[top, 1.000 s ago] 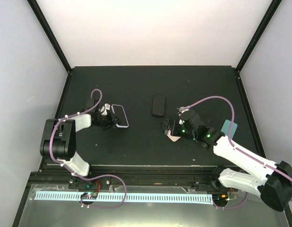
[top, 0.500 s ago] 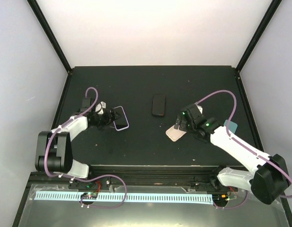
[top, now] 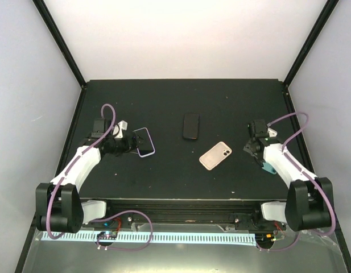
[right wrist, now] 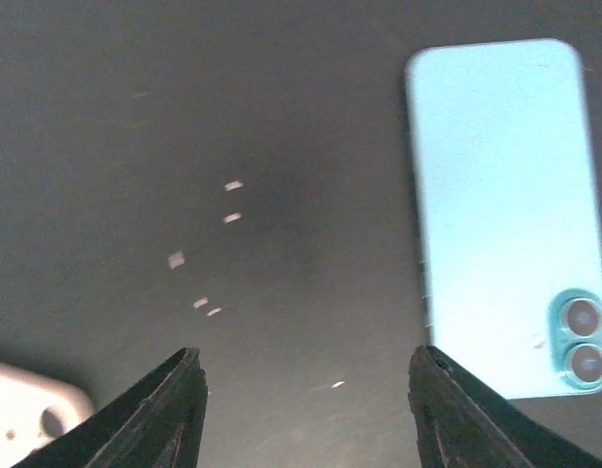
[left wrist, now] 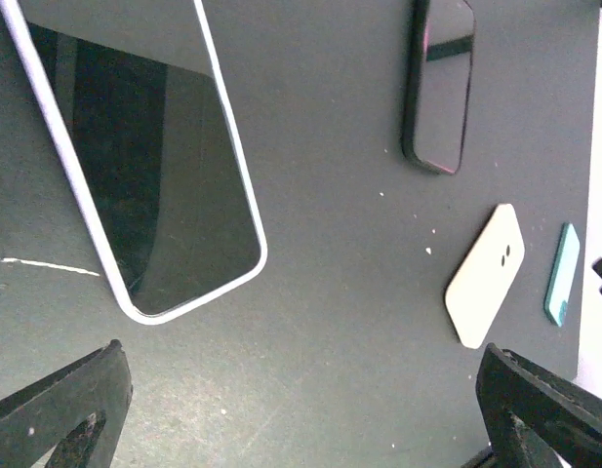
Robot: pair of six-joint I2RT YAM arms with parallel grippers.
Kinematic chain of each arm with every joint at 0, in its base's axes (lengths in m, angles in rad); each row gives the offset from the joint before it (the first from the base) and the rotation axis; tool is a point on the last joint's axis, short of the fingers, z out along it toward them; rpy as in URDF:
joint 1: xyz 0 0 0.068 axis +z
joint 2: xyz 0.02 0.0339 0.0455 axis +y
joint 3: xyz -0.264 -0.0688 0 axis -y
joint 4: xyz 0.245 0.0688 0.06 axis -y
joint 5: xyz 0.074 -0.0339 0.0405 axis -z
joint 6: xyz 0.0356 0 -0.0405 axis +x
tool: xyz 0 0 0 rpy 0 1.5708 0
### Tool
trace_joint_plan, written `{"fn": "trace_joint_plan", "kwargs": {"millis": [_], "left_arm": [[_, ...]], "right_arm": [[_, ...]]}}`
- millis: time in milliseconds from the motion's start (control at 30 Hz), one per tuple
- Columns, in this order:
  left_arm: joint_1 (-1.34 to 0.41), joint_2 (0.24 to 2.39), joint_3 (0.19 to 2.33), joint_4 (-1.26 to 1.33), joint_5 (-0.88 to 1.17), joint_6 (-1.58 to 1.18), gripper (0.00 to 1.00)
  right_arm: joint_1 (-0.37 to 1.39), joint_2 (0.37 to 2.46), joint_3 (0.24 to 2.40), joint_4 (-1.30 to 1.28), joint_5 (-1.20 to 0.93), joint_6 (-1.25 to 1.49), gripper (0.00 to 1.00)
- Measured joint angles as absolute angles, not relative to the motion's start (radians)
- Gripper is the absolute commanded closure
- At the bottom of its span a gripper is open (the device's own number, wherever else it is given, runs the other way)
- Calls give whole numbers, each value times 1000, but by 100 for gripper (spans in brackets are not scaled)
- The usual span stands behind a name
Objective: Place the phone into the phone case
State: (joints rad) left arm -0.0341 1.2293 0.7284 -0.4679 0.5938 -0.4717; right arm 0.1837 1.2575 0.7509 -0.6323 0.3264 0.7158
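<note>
Lilac-edged phone (top: 144,141), pink case (top: 215,156), flat, well apart.

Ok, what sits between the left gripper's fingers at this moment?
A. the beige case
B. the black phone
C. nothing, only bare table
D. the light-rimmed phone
C: in the left wrist view the left gripper has its fingers wide apart over the bare table, and the light-rimmed phone lies screen up just beyond them, untouched.

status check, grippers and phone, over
Left gripper open, empty, by screen-up phone. Right gripper open, empty, beside teal phone. Pink item and black item loose mid-table; nothing blocking.
</note>
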Motion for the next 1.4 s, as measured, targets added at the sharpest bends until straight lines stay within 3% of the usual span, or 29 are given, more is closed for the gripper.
{"fn": "trace_joint_plan", "kwargs": {"millis": [167, 400, 433, 933, 1400], "left_arm": [[-75, 1213, 728, -499, 611, -437, 7], [-218, 1268, 775, -529, 598, -410, 11], [-245, 1280, 786, -527, 596, -411, 12], [-565, 1536, 973, -319, 568, -439, 18], [-744, 1745, 1094, -233, 444, -410, 21]], "right_arm": [[10, 1340, 754, -621, 321, 693, 38], [-169, 1399, 778, -603, 281, 662, 2], [-196, 1413, 786, -601, 273, 656, 0], [-282, 1588, 897, -593, 193, 641, 0], [-287, 1688, 953, -631, 155, 602, 3]]}}
